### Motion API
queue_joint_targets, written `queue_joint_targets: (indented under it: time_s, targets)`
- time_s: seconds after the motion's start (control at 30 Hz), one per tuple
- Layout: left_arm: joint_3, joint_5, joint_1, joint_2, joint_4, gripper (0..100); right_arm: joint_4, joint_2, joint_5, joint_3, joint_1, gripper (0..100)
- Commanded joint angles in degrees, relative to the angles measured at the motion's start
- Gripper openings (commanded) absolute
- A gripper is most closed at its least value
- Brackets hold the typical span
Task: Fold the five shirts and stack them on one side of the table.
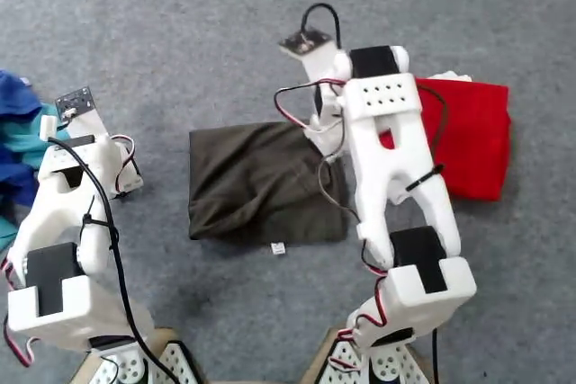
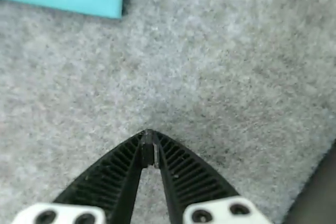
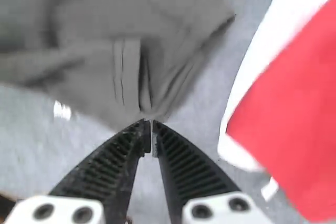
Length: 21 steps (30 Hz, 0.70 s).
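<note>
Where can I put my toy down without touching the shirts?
The wide far strip past the olive shirt is bare, and the patch between it and the left arm. It is crowded by the red shirt and the blue pile.

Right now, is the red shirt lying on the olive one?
No, the red shirt lies apart from the olive shirt, with grey table showing between them.

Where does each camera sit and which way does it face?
High view: fixed overhead, facing down on the table; left arm and right arm show.
Left wrist view: on the left arm, facing table past shut left gripper.
Right wrist view: on the right arm, facing olive shirt past shut right gripper.
Shared: olive shirt and red shirt, high and right wrist.
</note>
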<state>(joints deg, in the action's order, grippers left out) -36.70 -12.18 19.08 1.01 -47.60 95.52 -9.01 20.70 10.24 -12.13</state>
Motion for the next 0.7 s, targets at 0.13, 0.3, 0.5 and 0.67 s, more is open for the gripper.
queue_joint_targets:
  time_s: [0.13,0.3,0.5,0.67]
  targets:
    - [-0.1,-0.4,0.6,-0.6,0.7,3,-10.4,-10.5,-2.7,4.5,-5.9,1.5]
    - [-0.1,-0.4,0.6,-0.6,0.7,3,-11.0,-18.6,-2.7,8.4,-6.8,1.5]
    - [-0.1,-0.4,0.6,-0.6,0.7,3,1.8,-21.1,-2.3,11.7,-6.4,1.5]
    - [-0.1,-0.4,0.6,-0.6,0.7,3,5.7,-20.1,-2.3,6.3,-6.4,1.5]
